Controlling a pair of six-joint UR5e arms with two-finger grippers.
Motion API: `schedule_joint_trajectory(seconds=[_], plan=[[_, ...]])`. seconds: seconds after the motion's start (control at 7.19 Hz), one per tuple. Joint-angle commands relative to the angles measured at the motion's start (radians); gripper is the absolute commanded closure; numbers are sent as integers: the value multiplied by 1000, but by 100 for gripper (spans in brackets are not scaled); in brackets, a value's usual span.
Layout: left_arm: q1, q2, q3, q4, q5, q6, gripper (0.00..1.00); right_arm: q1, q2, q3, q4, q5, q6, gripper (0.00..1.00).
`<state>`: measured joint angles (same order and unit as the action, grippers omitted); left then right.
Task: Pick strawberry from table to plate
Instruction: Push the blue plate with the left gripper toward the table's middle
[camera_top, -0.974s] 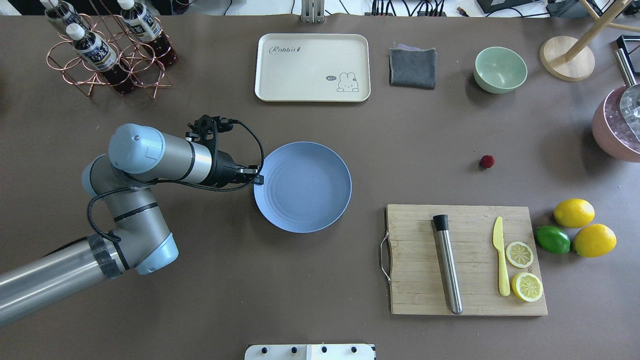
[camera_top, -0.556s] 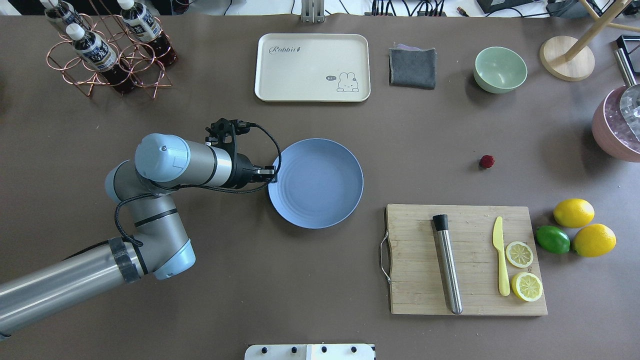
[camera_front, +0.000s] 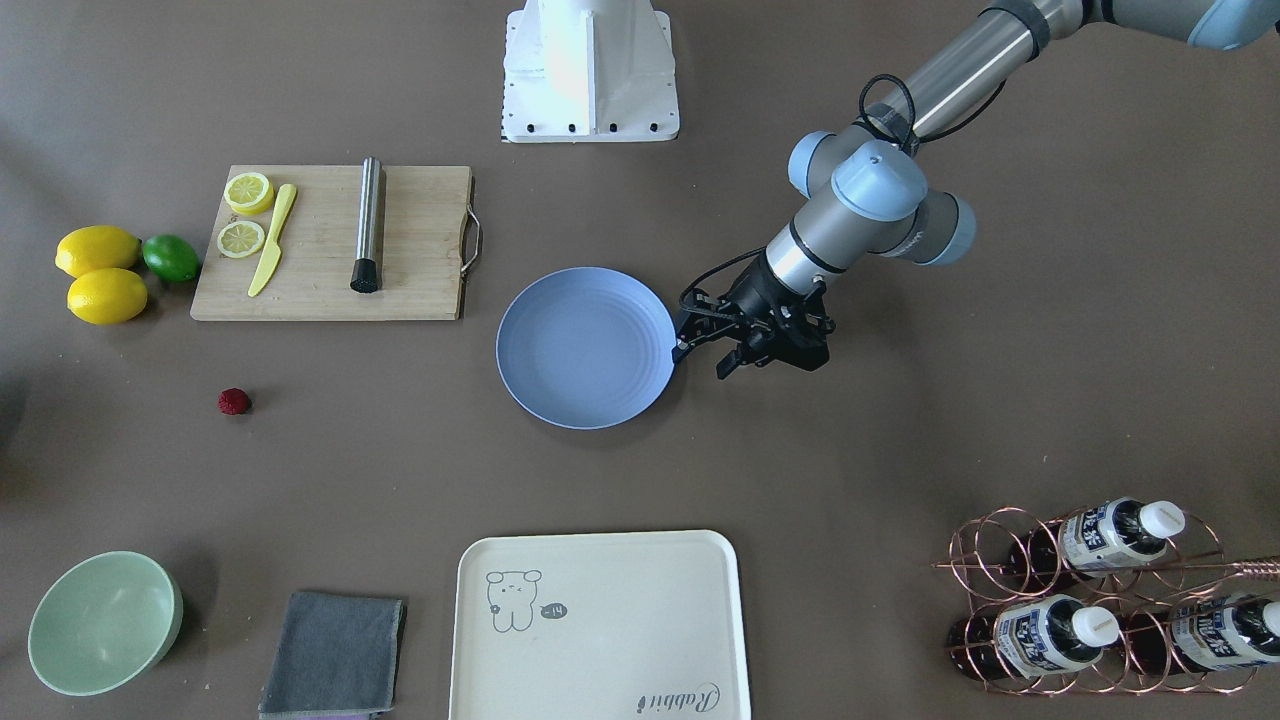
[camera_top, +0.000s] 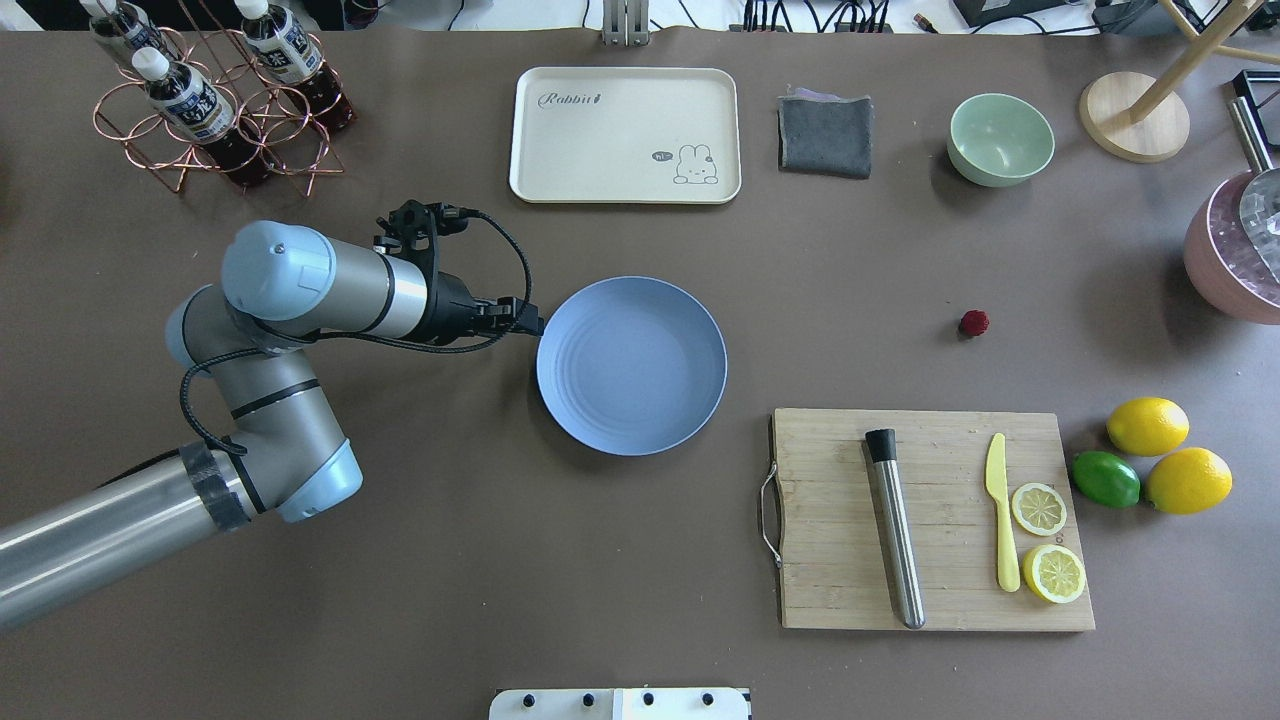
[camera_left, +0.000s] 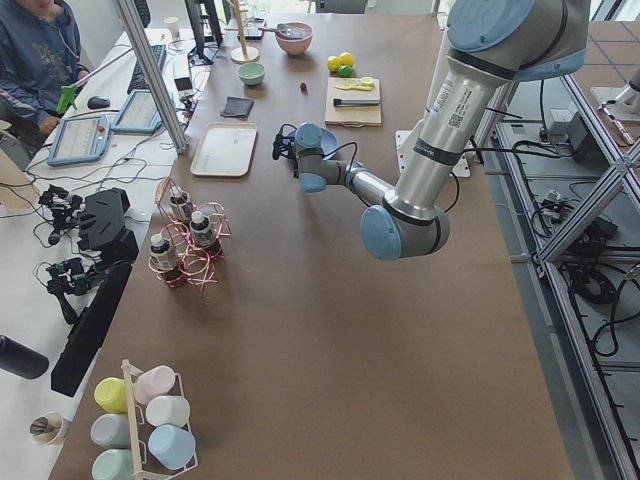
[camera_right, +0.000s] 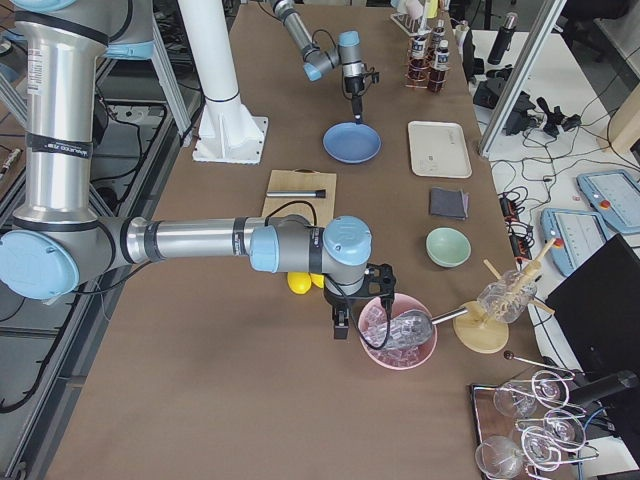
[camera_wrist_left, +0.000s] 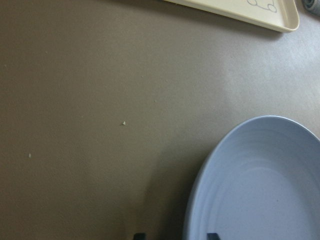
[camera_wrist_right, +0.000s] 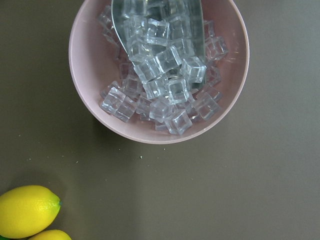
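Table (camera_top: 500, 600), broad, matte and grey-brown, fills my overhead feed. The left arm (camera_top: 110, 550) enters it from 8 o'clock, folds at the elbow and lays its wrist almost level, aimed toward 3 o'clock. The right arm (camera_right: 190, 240) I get only from the right side camera. Its forearm is stretched low across the table, and its wrist is turned down next to a pale pink bowl (camera_wrist_right: 85, 65) of clear ice cubes (camera_wrist_right: 165, 70).

The round matte blue-grey plate (camera_top: 640, 380) lies flat mid-table. The left gripper (camera_top: 535, 323) sits at the plate's 10 o'clock rim. On its wrist camera I see two fingertips (camera_wrist_left: 140, 235) parted a moderate way with the rim's edge between them. I cannot tell whether either one touches it. The right gripper (camera_right: 352, 318) hangs at the pink bowl's edge, and I cannot tell whether its fingers are spread or closed. The tiny dark-red bumpy strawberry (camera_top: 973, 323) lies on the bare table at the plate's 3 o'clock, well apart from it.
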<state>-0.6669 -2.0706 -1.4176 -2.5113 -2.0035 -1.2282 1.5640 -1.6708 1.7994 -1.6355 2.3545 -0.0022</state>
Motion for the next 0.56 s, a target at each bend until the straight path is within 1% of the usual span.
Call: schedule_joint_trajectory(seconds=[0.0,0.14,0.28,0.42], plan=[[-174,119,-84,55,-178,195,2,-50,58,12,-1,15,72,0],[-266,157,-86,95,-260,355,1,-102,92,17,0,15,173,0],[-343,211,-84,133,-291,524,1,-161,138,20,0,12,268,0],[-403,265,-84,213,-293,741,0,-215,182,21,0,12,371,0]])
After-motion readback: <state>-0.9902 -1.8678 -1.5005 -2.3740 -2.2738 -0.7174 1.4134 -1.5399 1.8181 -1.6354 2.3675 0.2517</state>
